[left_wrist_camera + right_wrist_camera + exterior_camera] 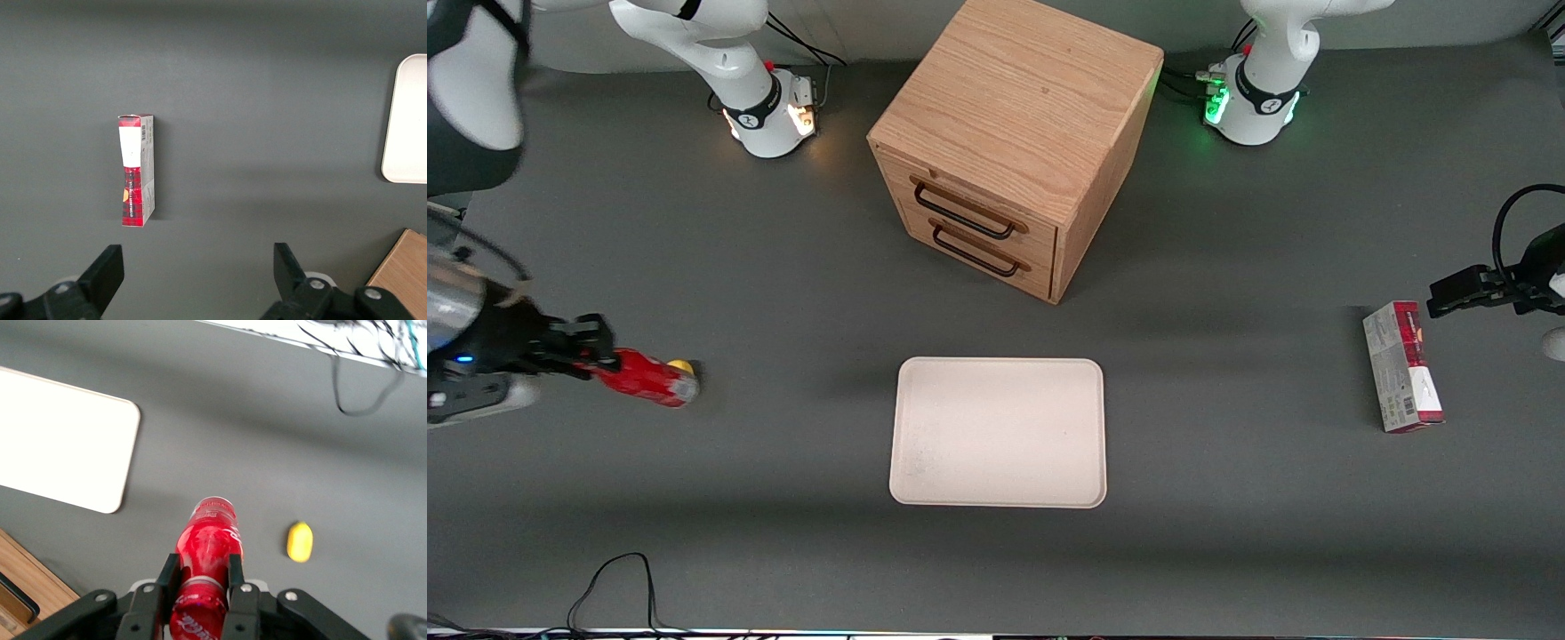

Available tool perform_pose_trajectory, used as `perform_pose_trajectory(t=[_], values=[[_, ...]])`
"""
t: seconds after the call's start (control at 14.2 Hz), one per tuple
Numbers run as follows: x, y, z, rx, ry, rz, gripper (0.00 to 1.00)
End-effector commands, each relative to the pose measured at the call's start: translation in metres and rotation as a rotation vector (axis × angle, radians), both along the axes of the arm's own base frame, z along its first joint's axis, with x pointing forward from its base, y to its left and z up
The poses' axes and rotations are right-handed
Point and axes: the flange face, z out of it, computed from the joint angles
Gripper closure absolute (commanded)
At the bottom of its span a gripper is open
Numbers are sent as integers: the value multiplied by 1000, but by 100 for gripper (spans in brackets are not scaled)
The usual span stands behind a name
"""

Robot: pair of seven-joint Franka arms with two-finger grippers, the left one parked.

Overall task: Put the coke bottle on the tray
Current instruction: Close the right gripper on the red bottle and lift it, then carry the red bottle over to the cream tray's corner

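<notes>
Pinching the coke bottle (208,553), gripper (200,577) jaws hover above grey table (783,533)

Black gripper (199,581) on glossy red coke bottle (208,547); cream-white tray (998,432); yellow lemon (299,541); red-and-grey carton (1402,366); oak-grain cabinet (1014,133); dark grey table (1227,533).

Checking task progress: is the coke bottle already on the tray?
No, the coke bottle is held in the end effector, well apart from the bare tray.

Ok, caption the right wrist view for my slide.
Gripper shut on the coke bottle, lifted above the table, lemon and tray below.
</notes>
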Motion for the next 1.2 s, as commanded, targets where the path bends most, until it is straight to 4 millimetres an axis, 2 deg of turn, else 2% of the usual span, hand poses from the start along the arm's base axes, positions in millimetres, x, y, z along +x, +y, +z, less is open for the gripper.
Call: perform_pose_trajectory(t=[0.0,0.14,0.28,0.42,0.56,0.63,0.99,1.13], values=[[-3,85,-5,-35,-56,76,87],[-12,149,-20,-48,-77,153,87],[-24,202,-34,-41,-97,227,88],[-33,240,-47,-37,-108,281,89],[-31,251,-58,-33,-116,299,89],[-25,253,-72,-33,-113,306,89],[10,264,-190,-48,-68,307,89],[18,263,-222,-58,-57,305,89]])
